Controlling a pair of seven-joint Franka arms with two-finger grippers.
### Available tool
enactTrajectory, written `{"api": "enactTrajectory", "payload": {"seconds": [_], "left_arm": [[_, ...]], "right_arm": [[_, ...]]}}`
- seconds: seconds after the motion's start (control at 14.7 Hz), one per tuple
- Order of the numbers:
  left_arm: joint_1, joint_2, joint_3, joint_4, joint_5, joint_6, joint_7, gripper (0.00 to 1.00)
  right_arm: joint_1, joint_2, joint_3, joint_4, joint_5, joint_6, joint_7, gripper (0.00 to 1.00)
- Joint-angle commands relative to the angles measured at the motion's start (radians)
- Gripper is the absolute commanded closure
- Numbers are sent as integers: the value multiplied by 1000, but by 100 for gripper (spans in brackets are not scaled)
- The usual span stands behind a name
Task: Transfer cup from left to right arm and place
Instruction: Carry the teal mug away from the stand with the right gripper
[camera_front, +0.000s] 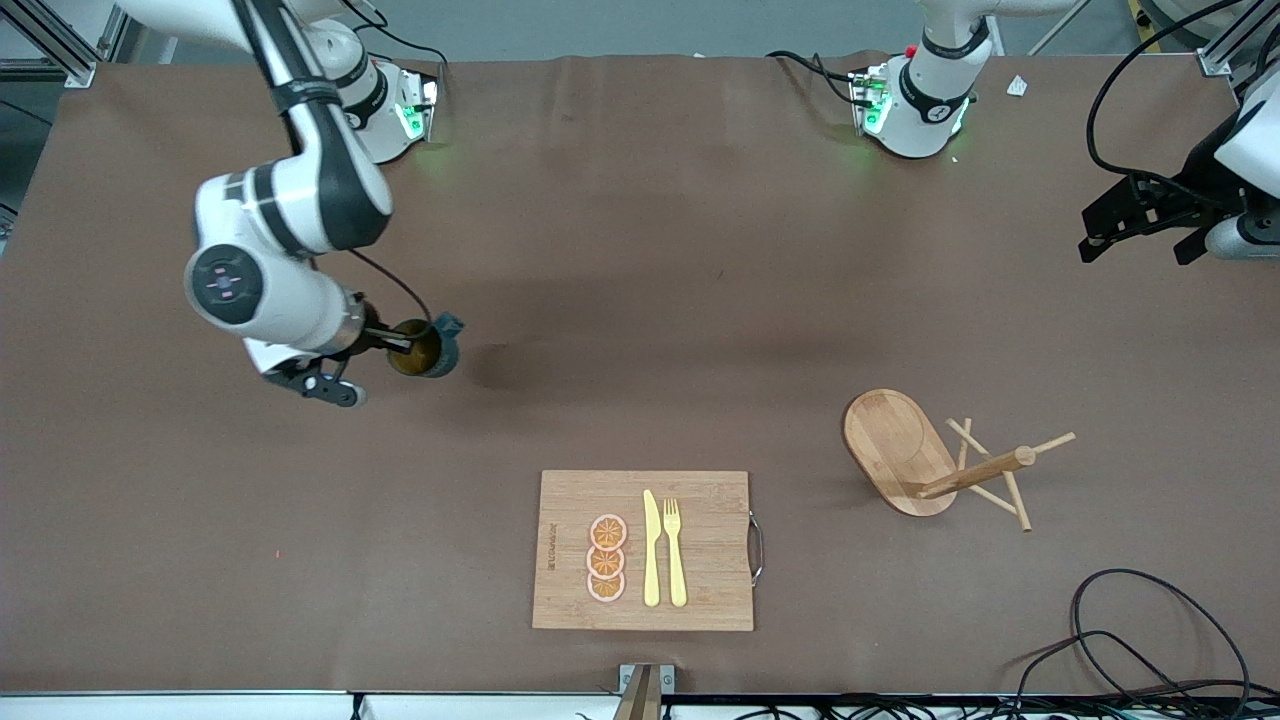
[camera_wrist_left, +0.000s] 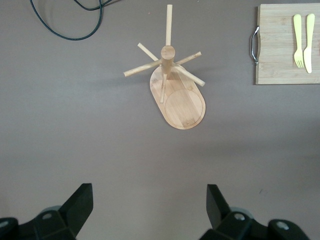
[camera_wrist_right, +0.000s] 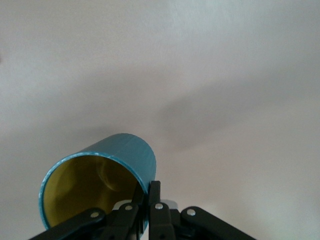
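The cup (camera_front: 428, 348), dark teal with a yellowish-brown inside, hangs tilted in the air over the bare table toward the right arm's end. Its mouth faces the front camera. My right gripper (camera_front: 393, 342) is shut on the cup's rim. In the right wrist view one finger sits inside the cup (camera_wrist_right: 100, 182) and the other outside, where the right gripper (camera_wrist_right: 148, 192) pinches the wall. My left gripper (camera_front: 1140, 225) waits up in the air at the left arm's end of the table. It is open, and in the left wrist view the left gripper (camera_wrist_left: 149, 196) has nothing between its fingers.
A wooden mug rack (camera_front: 905, 450) with pegs stands toward the left arm's end, also seen as the rack (camera_wrist_left: 175, 85). A cutting board (camera_front: 710, 500) near the front edge carries orange slices (camera_front: 607, 558), a yellow knife (camera_front: 651, 550) and a fork (camera_front: 675, 550). Black cables (camera_front: 1150, 640) lie at the front corner.
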Motion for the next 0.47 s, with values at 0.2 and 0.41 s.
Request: {"api": "enactTrajectory", "payload": {"seconds": [0.2, 0.41], "left_arm": [[0, -9, -12, -7, 14, 13, 0, 0], [0, -6, -12, -5, 8, 14, -2, 0]], "right_arm": [[-164, -29, 18, -2, -106, -10, -679, 100], [-225, -28, 18, -4, -112, 24, -934, 100]]}}
